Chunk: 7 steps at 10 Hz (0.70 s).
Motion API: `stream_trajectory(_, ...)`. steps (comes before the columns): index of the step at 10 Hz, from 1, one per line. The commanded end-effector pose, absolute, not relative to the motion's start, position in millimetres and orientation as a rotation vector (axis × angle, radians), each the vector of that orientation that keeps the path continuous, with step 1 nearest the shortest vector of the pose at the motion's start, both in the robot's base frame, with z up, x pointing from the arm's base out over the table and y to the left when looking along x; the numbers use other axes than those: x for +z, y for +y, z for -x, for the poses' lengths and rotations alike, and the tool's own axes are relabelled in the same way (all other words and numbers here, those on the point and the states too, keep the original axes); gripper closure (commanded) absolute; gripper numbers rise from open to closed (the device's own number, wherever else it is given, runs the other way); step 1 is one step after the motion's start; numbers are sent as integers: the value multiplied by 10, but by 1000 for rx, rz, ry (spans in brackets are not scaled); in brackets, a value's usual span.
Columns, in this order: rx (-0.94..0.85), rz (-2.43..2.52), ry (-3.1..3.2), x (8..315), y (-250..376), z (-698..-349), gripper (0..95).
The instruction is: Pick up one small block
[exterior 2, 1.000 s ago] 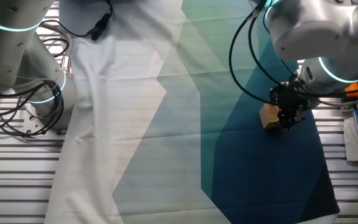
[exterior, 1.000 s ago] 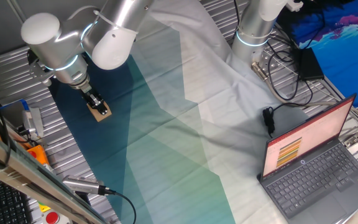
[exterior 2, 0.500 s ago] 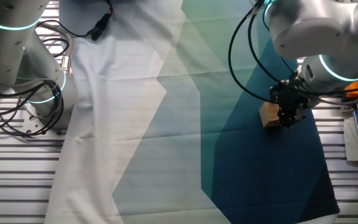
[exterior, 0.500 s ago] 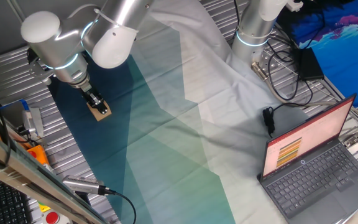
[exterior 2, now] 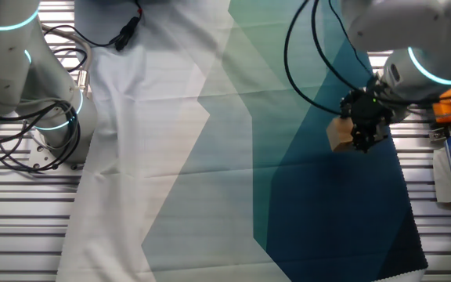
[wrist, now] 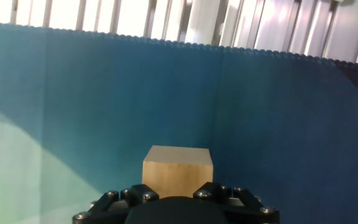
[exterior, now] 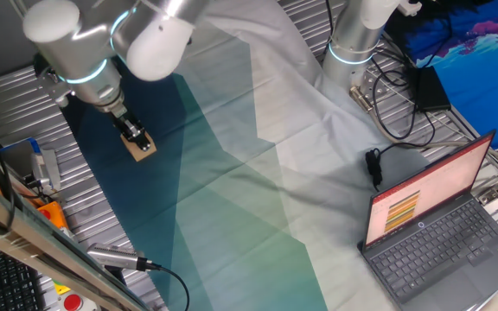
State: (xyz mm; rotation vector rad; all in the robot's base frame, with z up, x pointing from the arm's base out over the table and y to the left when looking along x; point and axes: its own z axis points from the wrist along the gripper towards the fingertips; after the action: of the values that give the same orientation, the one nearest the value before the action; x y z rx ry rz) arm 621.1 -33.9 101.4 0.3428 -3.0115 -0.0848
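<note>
The pincer (exterior 2: 364,135) was clamped on the small block (wrist: 178,171), holding the plain wooden cube over the dark blue cloth (wrist: 278,118) covering the table (exterior: 24,91).

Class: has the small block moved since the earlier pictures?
Yes. The small block, gripped by the tool, has risen slightly, judged against the blue cloth.
</note>
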Motion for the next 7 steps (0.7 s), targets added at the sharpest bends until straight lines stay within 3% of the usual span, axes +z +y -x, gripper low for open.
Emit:
stream_trajectory(1, -96, -345, -3003, 1116, -345, -6217, 950)
stream_trajectory(7, -90, -363, -2997, 1123, -345, -6218, 950)
